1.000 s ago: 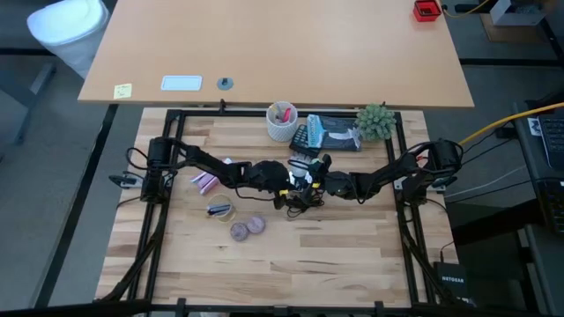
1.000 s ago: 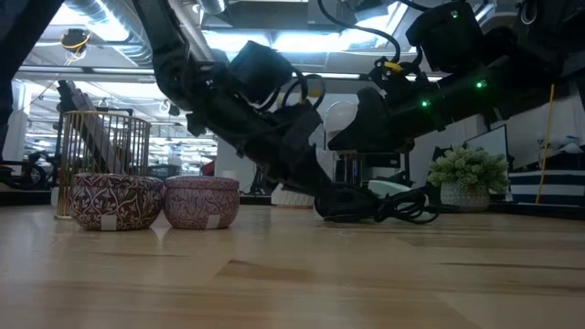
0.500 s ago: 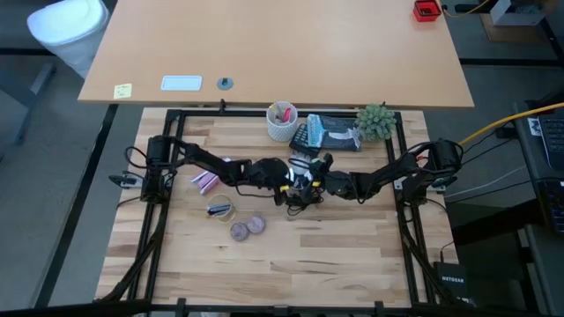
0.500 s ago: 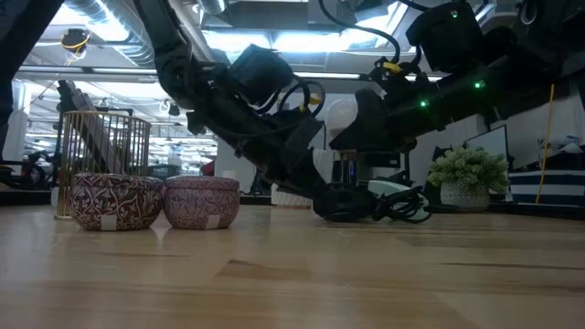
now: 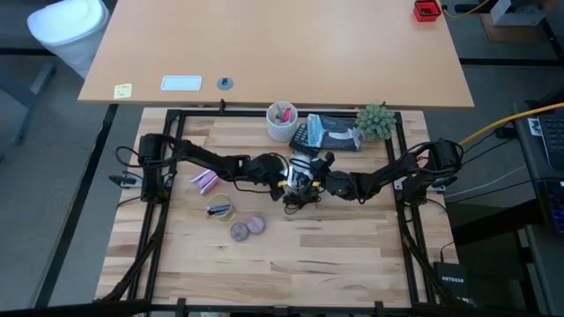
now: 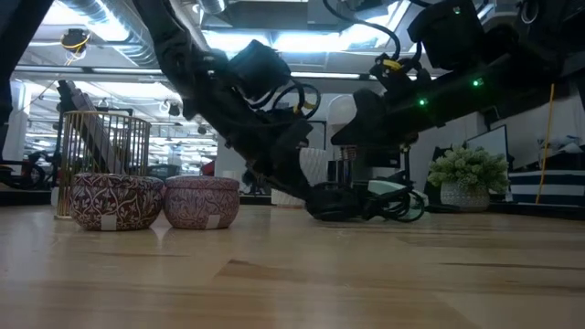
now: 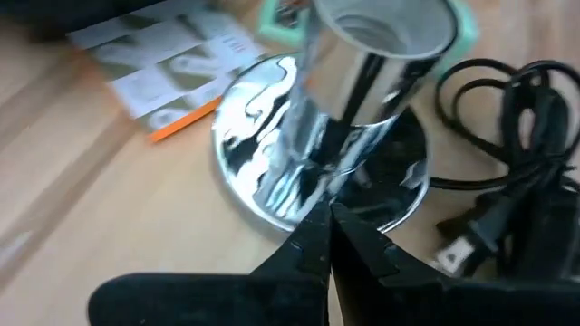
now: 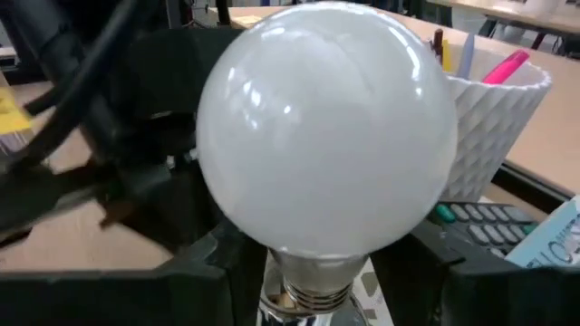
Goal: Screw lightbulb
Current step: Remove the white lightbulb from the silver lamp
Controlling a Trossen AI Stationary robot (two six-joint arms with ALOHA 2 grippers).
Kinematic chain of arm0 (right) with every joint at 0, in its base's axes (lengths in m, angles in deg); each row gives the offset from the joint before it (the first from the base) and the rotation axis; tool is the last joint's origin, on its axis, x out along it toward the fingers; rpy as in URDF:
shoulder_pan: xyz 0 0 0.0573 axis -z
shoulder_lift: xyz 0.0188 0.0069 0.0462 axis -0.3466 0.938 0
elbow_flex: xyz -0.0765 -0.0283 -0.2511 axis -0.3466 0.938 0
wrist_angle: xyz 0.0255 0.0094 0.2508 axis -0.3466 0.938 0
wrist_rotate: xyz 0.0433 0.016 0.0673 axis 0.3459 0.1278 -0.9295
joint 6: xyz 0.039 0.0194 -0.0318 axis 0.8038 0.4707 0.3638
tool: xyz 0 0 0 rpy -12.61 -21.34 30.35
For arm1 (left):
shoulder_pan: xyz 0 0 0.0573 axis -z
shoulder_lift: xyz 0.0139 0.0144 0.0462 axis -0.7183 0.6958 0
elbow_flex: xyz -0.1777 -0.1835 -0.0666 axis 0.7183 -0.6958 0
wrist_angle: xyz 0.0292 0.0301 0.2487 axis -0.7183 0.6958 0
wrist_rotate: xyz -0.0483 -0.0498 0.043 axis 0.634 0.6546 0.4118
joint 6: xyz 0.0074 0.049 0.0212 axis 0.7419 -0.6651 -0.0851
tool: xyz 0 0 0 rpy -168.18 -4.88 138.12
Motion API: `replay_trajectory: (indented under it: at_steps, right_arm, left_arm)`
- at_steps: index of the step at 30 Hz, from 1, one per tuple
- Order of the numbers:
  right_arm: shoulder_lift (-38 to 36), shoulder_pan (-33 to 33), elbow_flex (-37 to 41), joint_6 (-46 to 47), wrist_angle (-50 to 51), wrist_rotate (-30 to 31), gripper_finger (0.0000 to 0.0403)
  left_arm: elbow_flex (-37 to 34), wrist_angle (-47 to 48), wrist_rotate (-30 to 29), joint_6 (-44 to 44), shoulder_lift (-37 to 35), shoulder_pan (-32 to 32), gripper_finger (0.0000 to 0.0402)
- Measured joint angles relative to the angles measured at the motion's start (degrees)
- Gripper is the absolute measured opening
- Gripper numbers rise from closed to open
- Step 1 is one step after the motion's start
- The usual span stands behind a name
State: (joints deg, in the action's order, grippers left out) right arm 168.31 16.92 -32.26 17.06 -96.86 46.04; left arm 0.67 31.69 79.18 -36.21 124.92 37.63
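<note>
Right gripper sits mid-table toward the back edge, fingers spread around the lightbulb, one dark finger on each side of its neck, holding it. The lightbulb is upright, screw base down, above the shiny lamp socket, between the two grippers. Left gripper is pinched tight, empty, tips just beside the chrome lamp base, near the black cord and plug. Versus a second ago: the left arm has shifted toward the back edge, right fingers have narrowed a bit. Pen cup stands behind the lamp near the back edge. Two purple tins unmoved, toward the front-left.
</note>
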Motion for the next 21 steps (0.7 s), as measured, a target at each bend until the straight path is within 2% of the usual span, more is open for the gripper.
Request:
replay_trajectory:
  at_steps: [5, 11, 21]
  right_arm:
    - [-0.72, 0.0, 0.0, -1.21, 0.65, 0.29, 0.0169]
    - [-3.72, 0.01, 0.0, -1.3, 3.84, 2.47, 0.018]
    - [-11.53, 0.02, 0.0, -1.17, 18.55, 3.91, 0.0175]
  left_arm:
    - [-0.48, 8.66, -4.0, -1.25, -2.88, -0.18, 0.0]
    - [-0.57, 16.87, -8.86, -0.66, -5.38, -0.08, 0.0]
    - [-0.37, 18.57, -10.37, 0.03, -6.08, -0.01, 0.0]
